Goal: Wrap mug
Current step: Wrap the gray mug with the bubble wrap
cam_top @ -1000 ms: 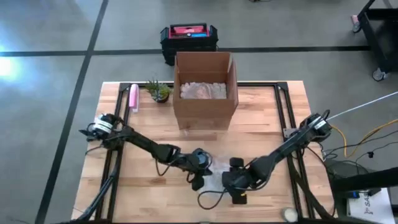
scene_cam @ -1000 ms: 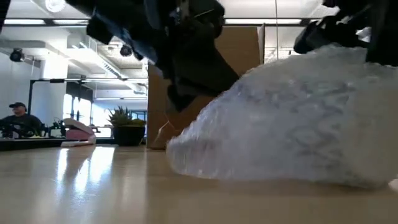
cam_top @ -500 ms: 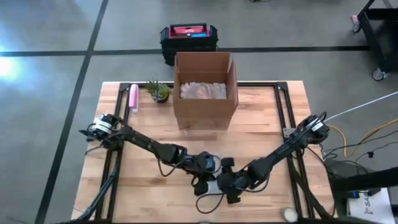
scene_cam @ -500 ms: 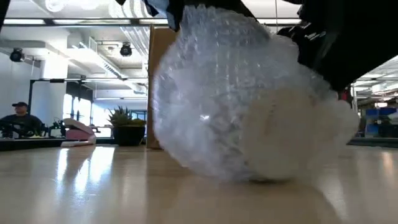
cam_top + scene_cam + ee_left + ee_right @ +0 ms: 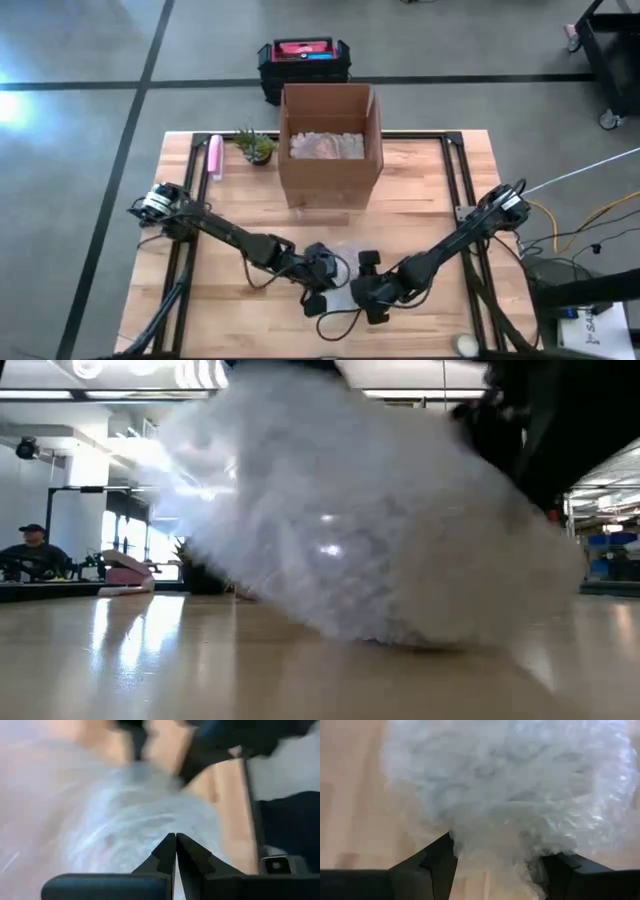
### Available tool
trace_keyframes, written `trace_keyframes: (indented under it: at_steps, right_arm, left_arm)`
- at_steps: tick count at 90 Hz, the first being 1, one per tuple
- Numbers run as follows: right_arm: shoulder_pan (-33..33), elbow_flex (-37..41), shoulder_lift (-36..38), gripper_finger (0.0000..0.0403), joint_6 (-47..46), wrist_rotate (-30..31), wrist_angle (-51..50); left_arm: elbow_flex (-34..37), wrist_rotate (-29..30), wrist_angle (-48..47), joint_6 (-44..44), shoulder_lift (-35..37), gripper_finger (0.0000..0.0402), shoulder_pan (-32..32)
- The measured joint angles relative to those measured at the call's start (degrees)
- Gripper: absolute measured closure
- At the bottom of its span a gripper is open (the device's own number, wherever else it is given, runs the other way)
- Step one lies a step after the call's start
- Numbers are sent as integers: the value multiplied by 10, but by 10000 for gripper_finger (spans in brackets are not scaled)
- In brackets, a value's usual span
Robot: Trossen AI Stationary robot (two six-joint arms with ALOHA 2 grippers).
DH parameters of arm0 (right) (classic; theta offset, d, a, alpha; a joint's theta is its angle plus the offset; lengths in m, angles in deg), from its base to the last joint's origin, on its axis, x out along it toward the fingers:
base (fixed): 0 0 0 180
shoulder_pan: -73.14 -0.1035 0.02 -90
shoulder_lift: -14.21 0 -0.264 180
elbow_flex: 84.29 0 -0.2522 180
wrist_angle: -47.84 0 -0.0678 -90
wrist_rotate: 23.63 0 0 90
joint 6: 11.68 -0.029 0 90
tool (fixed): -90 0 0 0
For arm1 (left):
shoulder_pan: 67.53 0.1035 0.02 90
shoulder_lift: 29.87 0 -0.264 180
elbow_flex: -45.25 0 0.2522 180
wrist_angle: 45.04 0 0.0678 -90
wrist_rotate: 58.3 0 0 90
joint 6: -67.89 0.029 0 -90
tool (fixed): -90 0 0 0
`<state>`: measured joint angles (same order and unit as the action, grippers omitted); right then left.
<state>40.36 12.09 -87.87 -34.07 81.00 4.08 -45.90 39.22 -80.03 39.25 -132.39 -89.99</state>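
At the near edge of a wooden table [image 5: 430,180], two dark robot arms meet over a bundle of bubble wrap [image 5: 370,520], the mug itself hidden somewhere under the plastic and not visible in any view. From overhead, the bundle shows only as a pale patch [image 5: 343,262] between the two wrists, resting on the table in front of the cardboard box [image 5: 330,150].

The left gripper [image 5: 175,851] reaches in from the left side of the table, its two dark fingers pressed together with barely a slit between them, their tips against the clear film; whether a fold of the wrap is pinched between them cannot be told. The right gripper [image 5: 496,856] comes in from the right side, its fingers [image 5: 440,857] spread wide and set on either side of the bundle's lower part, with the bubbled plastic filling the gap between them.

From table height, the wrap bulks large and blurred close to the lens, touching the tabletop, with dark arm parts above and to its right. The open cardboard box stands at the middle of the table's far side with pale crumpled packing material [image 5: 326,146] inside. To the box's left sit a small potted plant [image 5: 255,148] and a pink object [image 5: 214,157] lying along the table's frame. Beyond the table, a black and red case [image 5: 303,60] rests on the grey floor. A person in a cap [image 5: 32,550] is seated in the room's background, well apart from the work.
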Motion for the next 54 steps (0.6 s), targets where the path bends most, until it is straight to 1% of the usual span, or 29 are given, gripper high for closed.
trace_keyframes:
  at_steps: [8, 14, 24, 32, 40, 45, 54]
  right_arm:
    - [-4, -13, 6, 208, -21, -27, -9]
    - [-9, -14, 5, 207, -36, -26, -3]
    - [-14, -11, -9, 209, -53, 1, 19]
    - [-17, -10, -25, 212, -62, 10, 30]
    - [-20, -10, -44, 213, -63, 13, 44]
    - [-21, -10, -53, 212, -61, 15, 46]
    - [-22, -10, -66, 211, -51, 23, 54]
  left_arm:
    - [0, 56, -74, -11, 13, 402, 1]
    - [16, 91, -83, -20, 14, 402, 4]
    - [61, 80, -18, -26, 10, 402, 14]
    - [107, 75, 61, -21, 2, 402, 19]
    - [151, 40, 160, -21, 1, 402, 31]
    - [174, 0, 226, -23, 2, 402, 39]
    - [208, -80, 307, -36, 2, 402, 46]
